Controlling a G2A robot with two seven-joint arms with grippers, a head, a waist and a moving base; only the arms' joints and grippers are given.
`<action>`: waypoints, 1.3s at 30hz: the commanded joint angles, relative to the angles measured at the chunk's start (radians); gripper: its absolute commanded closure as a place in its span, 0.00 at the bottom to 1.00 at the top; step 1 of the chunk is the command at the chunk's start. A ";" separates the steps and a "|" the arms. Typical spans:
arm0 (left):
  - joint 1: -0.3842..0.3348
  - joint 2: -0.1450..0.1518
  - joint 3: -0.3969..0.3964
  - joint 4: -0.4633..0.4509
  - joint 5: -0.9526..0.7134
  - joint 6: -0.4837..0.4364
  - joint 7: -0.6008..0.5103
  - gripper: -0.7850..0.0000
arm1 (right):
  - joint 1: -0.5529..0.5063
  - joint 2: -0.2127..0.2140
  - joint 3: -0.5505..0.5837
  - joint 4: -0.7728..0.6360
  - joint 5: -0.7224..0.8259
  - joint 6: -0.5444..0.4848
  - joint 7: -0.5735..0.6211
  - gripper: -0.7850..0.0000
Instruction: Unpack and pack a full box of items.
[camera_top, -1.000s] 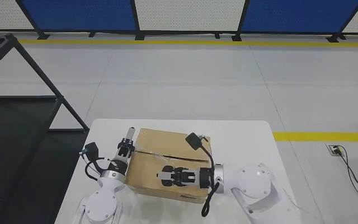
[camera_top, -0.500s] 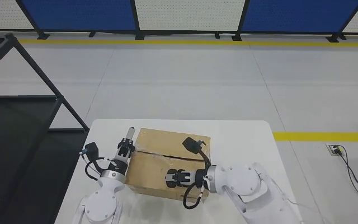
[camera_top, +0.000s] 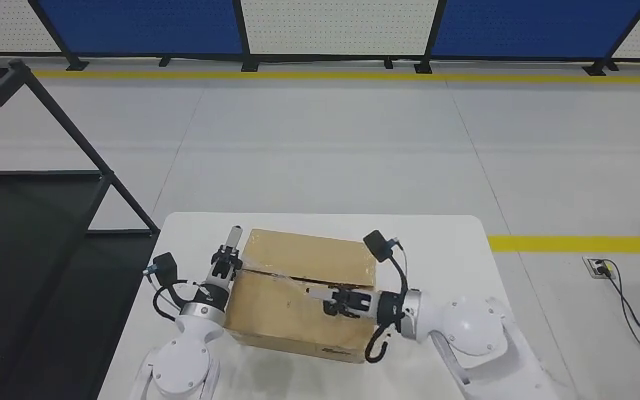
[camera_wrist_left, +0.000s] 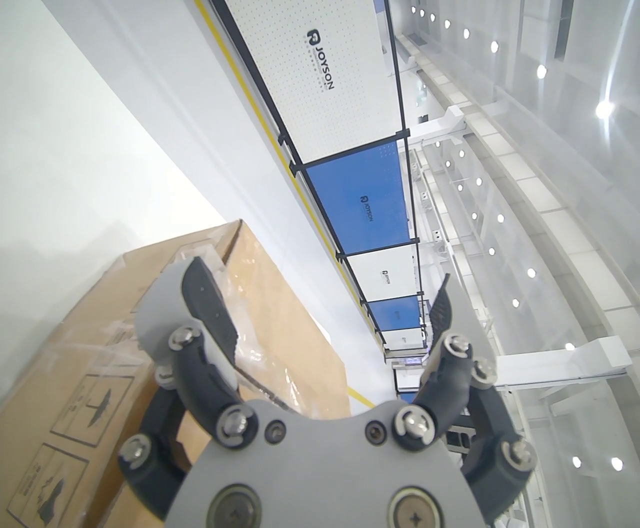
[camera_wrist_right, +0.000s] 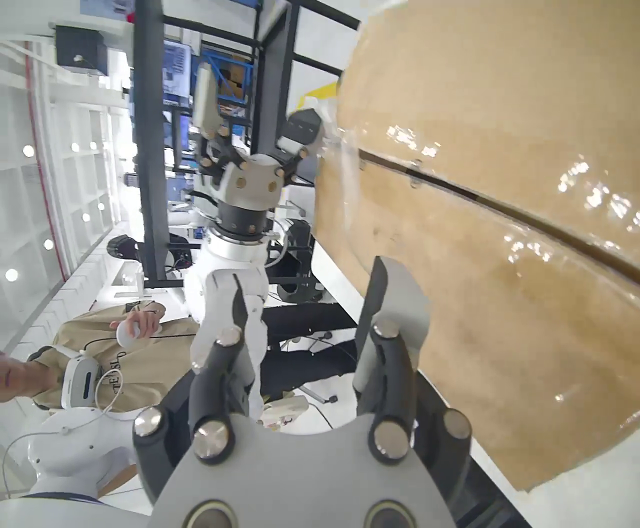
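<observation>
A closed cardboard box (camera_top: 300, 255) lies on the white table (camera_top: 440, 240), its top seam covered with clear tape. My left gripper (camera_top: 232, 248) stands open at the box's left end. In the left wrist view one of its fingers (camera_wrist_left: 205, 295) rests against the taped end of the box (camera_wrist_left: 75, 350) and the other is free in the air. My right gripper (camera_top: 330, 299) hovers open low over the box top near the seam. In the right wrist view (camera_wrist_right: 307, 300) it holds nothing, with the box (camera_wrist_right: 500, 100) beside it and the left gripper (camera_wrist_right: 250, 145) farther off.
A black metal rack (camera_top: 60, 200) stands just off the table's left side. The box takes up the middle of the table, with bare surface to its right and behind it. Open floor lies beyond the far edge.
My right gripper has drawn back to the right along the box top and its wrist has turned. The left gripper and the box have stayed put.
</observation>
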 joint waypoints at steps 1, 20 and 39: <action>0.000 0.000 0.000 0.000 -0.003 -0.001 0.002 0.00 | 0.000 0.000 0.000 0.001 0.000 0.002 0.007 0.00; 0.006 -0.003 0.004 -0.003 -0.001 -0.002 0.010 0.00 | 0.045 0.010 -0.106 0.058 -0.121 -0.059 0.140 0.00; 0.009 -0.004 0.005 -0.010 0.004 -0.001 0.007 0.00 | 0.148 -0.033 -0.189 0.268 0.243 -0.184 0.127 0.00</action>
